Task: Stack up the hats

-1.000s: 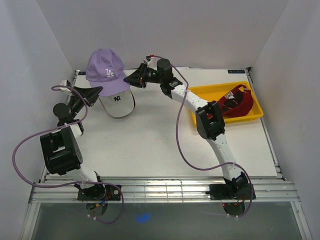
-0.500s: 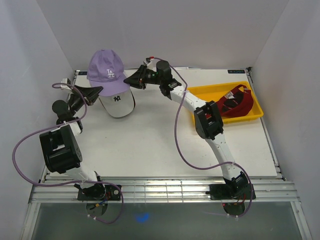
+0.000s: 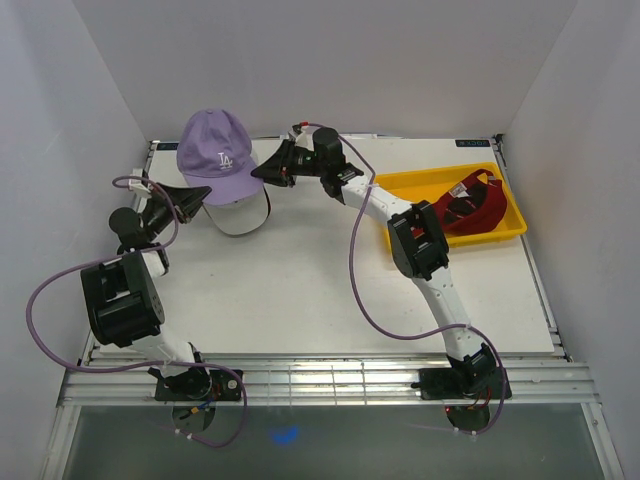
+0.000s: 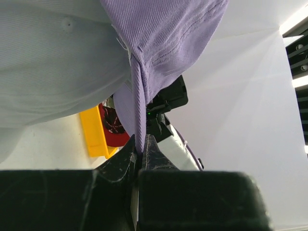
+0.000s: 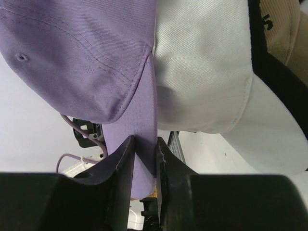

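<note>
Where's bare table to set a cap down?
Free: the table middle, in front of the white cap and left of the yellow tray. Crowded: rear left, where the left tool and right tool pinch the purple cap.

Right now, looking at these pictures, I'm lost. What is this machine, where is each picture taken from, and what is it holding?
It is a left arm and a right arm, robot arms bolted to a white table. Each ends in a pinching part: the left claw and the right claw. The wide picture looks down from above and behind the arms. The other two come from a camera on each wrist, showing its claw up close. Both claws are shut on the purple cap, one from each side, directly over a white cap. A red cap lies in a yellow tray on the right.
</note>
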`<move>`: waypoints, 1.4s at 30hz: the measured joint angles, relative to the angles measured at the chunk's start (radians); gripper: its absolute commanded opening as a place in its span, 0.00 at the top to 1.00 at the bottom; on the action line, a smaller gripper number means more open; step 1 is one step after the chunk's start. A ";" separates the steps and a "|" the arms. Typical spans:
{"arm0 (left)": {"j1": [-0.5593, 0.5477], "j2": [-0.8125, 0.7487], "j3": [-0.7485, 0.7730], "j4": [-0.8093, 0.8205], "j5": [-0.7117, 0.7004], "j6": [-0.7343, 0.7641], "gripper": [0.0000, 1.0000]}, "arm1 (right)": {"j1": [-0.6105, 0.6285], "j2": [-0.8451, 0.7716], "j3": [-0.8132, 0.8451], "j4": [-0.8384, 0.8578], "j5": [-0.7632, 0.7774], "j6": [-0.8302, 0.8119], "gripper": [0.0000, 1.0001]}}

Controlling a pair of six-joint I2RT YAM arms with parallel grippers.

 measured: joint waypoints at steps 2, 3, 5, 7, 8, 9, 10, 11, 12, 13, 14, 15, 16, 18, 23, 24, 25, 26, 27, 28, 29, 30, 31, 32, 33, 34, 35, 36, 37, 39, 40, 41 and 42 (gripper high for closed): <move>0.001 0.000 -0.011 -0.004 -0.001 0.011 1.00 | 0.000 -0.001 0.000 -0.004 0.000 -0.015 0.75; 0.002 0.000 -0.016 -0.008 -0.002 0.019 1.00 | 0.000 -0.001 0.000 -0.007 0.000 -0.023 0.75; 0.002 0.000 -0.030 -0.015 -0.005 0.031 1.00 | -0.001 -0.002 -0.001 -0.023 0.000 -0.040 0.75; 0.002 0.000 -0.041 -0.022 -0.008 0.043 1.00 | -0.001 -0.003 -0.002 -0.037 -0.001 -0.055 0.75; 0.002 0.000 -0.045 -0.026 -0.008 0.048 1.00 | -0.002 -0.004 -0.002 -0.046 -0.002 -0.063 0.75; 0.002 0.000 -0.048 -0.031 -0.008 0.055 1.00 | -0.002 -0.004 -0.002 -0.053 -0.003 -0.069 0.75; 0.002 0.000 -0.051 -0.034 -0.008 0.062 1.00 | -0.002 -0.004 -0.003 -0.056 -0.004 -0.074 0.75; 0.002 0.000 -0.055 -0.037 -0.008 0.068 1.00 | -0.002 -0.004 -0.006 -0.058 -0.004 -0.081 0.75; 0.002 0.000 -0.058 -0.043 -0.008 0.073 1.00 | -0.002 -0.005 -0.009 -0.060 -0.005 -0.086 0.75; 0.002 0.000 -0.061 -0.049 -0.008 0.078 1.00 | -0.002 -0.005 -0.014 -0.061 -0.005 -0.089 0.75; 0.002 0.000 -0.064 -0.053 -0.008 0.083 1.00 | -0.002 -0.005 -0.016 -0.062 -0.006 -0.091 0.75; 0.002 0.000 -0.067 -0.056 -0.009 0.089 1.00 | -0.002 -0.005 -0.018 -0.064 -0.006 -0.094 0.75; 0.002 0.000 -0.071 -0.059 -0.010 0.093 1.00 | -0.002 -0.005 -0.019 -0.069 -0.007 -0.098 0.75; 0.002 0.000 -0.078 -0.066 -0.013 0.100 1.00 | -0.002 -0.005 -0.019 -0.080 -0.007 -0.110 0.75; 0.002 0.001 -0.098 -0.086 -0.022 0.119 1.00 | -0.002 -0.005 -0.019 -0.105 -0.008 -0.137 0.75; 0.002 0.001 -0.101 -0.089 -0.024 0.123 1.00 | -0.002 -0.005 -0.019 -0.108 -0.008 -0.141 0.75; 0.002 0.001 -0.103 -0.097 -0.025 0.128 1.00 | -0.002 -0.005 -0.019 -0.112 -0.008 -0.146 0.75; 0.002 0.002 -0.105 -0.102 -0.027 0.133 1.00 | -0.002 -0.005 -0.020 -0.114 -0.007 -0.150 0.75; 0.002 0.003 -0.107 -0.107 -0.027 0.138 1.00 | -0.002 -0.005 -0.022 -0.115 -0.007 -0.155 0.75; 0.002 0.004 -0.108 -0.114 -0.028 0.144 1.00 | -0.002 -0.005 -0.025 -0.115 -0.007 -0.160 0.75; 0.002 0.006 -0.108 -0.121 -0.027 0.150 1.00 | -0.002 -0.005 -0.027 -0.117 -0.007 -0.164 0.75; 0.002 0.010 -0.108 -0.129 -0.027 0.157 1.00 | -0.003 -0.005 -0.030 -0.120 -0.007 -0.166 0.75; 0.002 0.013 -0.109 -0.135 -0.027 0.163 1.00 | -0.003 -0.005 -0.032 -0.124 -0.007 -0.169 0.75; 0.002 0.016 -0.109 -0.142 -0.027 0.168 1.00 | -0.003 -0.005 -0.033 -0.128 -0.006 -0.173 0.75; 0.002 0.018 -0.109 -0.151 -0.026 0.175 1.00 | -0.003 -0.005 -0.034 -0.132 -0.006 -0.177 0.75; 0.002 0.019 -0.109 -0.159 -0.026 0.182 1.00 | -0.004 -0.005 -0.035 -0.134 -0.006 -0.180 0.76; 0.002 0.022 -0.109 -0.165 -0.026 0.188 1.00 | -0.004 -0.005 -0.036 -0.136 -0.006 -0.184 0.75; 0.002 0.024 -0.109 -0.173 -0.026 0.197 1.00 | -0.004 -0.005 -0.038 -0.136 -0.006 -0.187 0.76; 0.002 0.026 -0.109 -0.182 -0.026 0.205 1.00 | -0.004 -0.005 -0.040 -0.137 -0.006 -0.191 0.76; 0.002 0.029 -0.109 -0.203 -0.026 0.221 1.00 | -0.005 -0.005 -0.046 -0.141 -0.006 -0.194 0.76; 0.002 0.029 -0.109 -0.215 -0.026 0.230 1.00 | -0.005 -0.005 -0.047 -0.146 -0.006 -0.195 0.76; 0.002 0.029 -0.109 -0.227 -0.026 0.240 1.00 | -0.005 -0.005 -0.049 -0.152 -0.005 -0.198 0.76; 0.002 0.030 -0.109 -0.238 -0.026 0.249 1.00 | -0.005 -0.005 -0.050 -0.156 -0.006 -0.201 0.76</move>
